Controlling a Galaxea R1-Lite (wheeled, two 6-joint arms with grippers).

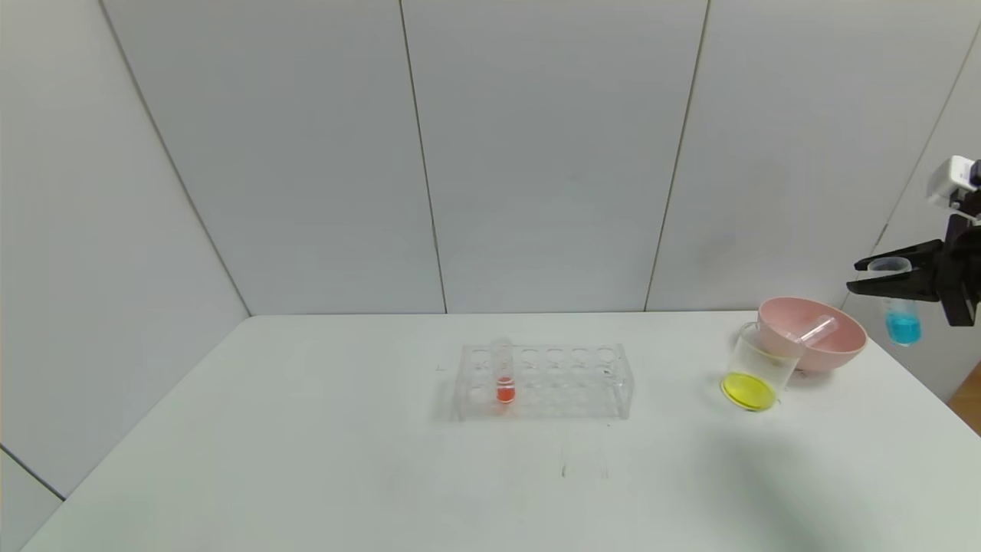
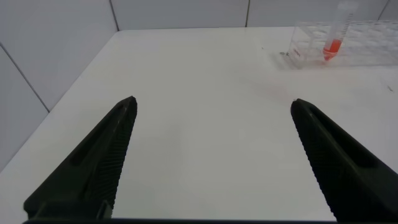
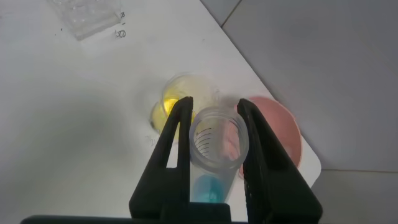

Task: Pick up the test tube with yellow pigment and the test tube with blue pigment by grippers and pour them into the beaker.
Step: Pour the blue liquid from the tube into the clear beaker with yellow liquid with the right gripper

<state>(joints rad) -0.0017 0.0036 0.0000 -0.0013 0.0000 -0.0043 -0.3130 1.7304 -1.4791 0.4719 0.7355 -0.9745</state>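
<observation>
White table (image 1: 306, 460) against grey wall panels. Beaker (image 1: 755, 372) with yellow liquid touches pink bowl (image 1: 820, 337), an empty tube inside it. Right gripper (image 1: 893, 277) pinches blue-pigment test tube (image 1: 900, 310) upright, above and right of beaker. Left gripper (image 2: 211, 155) spread, left of clear rack (image 1: 544, 381).

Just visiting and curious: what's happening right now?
Right gripper shut on blue tube, high right of pink bowl. Left gripper open, idle. Beaker already holds yellow. Path clear.
</observation>
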